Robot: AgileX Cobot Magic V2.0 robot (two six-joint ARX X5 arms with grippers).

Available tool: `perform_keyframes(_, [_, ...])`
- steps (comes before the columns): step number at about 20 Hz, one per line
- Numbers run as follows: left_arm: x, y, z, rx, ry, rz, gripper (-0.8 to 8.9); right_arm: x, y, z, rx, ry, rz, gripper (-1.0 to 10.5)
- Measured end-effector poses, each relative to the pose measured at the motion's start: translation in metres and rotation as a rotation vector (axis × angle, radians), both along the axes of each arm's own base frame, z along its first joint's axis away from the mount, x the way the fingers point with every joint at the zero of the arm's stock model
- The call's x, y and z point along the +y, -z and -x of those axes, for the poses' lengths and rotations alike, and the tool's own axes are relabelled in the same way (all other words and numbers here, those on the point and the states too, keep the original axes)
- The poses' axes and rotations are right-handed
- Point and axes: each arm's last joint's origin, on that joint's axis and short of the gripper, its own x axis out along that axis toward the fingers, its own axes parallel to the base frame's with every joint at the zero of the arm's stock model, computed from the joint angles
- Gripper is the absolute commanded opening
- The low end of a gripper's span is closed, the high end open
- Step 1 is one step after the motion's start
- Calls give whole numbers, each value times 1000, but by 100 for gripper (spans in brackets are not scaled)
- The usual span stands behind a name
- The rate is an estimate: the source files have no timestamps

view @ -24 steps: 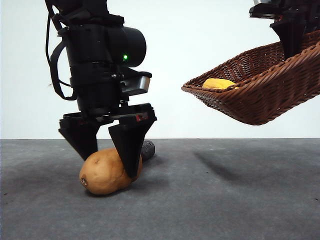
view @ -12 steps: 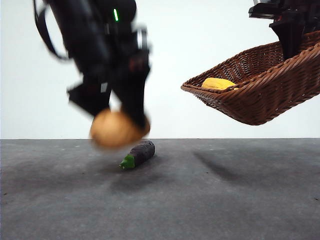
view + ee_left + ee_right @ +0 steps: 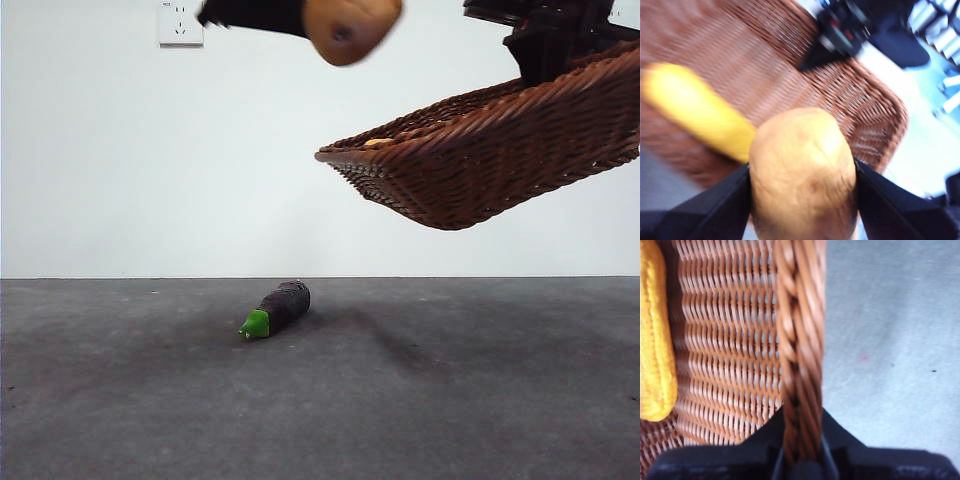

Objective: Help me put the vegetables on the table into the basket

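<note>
We hold the large tan-brown oval potato [image 3: 802,172] pinched between the two black jaws of our left gripper [image 3: 802,185], high above the flat dark grey desk [image 3: 450,400] and just short of the raised rim of the shallow dark reddish-brown woven wicker basket [image 3: 480,170]. Our right gripper [image 3: 800,455] has its jaws clamped on the basket's braided rim and carries the basket tilted in the air, clear of the desk. The yellow bumpy corn cob [image 3: 655,335] already lies inside it. The small dark purple stubby vegetable [image 3: 280,305] with a green end lies on the desk towards the far edge, well apart from both grippers.

What could go wrong, we judge: the basket slopes, so a potato let go near its low lip may roll out, and its added weight on a one-sided rim grip may tip the basket further and spill the corn. Letting go before the potato is over the weave would drop it to the desk.

The front view alone shows the purple vegetable and the basket's tilt; it shows barely a sliver of the corn. The left wrist view shows the potato over the weave beside the corn, though blurred. The right wrist view alone shows the rim grip.
</note>
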Motion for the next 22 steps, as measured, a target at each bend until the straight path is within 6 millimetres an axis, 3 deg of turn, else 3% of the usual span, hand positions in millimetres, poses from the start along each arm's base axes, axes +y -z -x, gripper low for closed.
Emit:
perform_keyframes(7, [-40,31,11,29,33,-119,4,29,0,9,-10,-78,-11,-12])
perform_keyframes(8, [-44,36,11,41,36,-135,57,32,0,10,-9,-82,-14,-12])
perform_keyframes(11, [-48,44,9,71,9,-150,512,33,0,11,-7,-81,-16,-12])
perform_keyframes(12, [-48,44,9,76,5,-149,572,33,0,11,-7,-80,-16,-12])
perform_keyframes(18, [-44,40,2,47,-37,-133,570,33,0,11,-9,-74,-8,-12])
perform_keyframes(20, [-37,30,-7,19,-66,-118,570,29,0,9,-20,-55,21,-12])
perform_keyframes(22, [-31,9,-15,-35,-90,-86,570,20,0,6,-21,-30,26,-12])
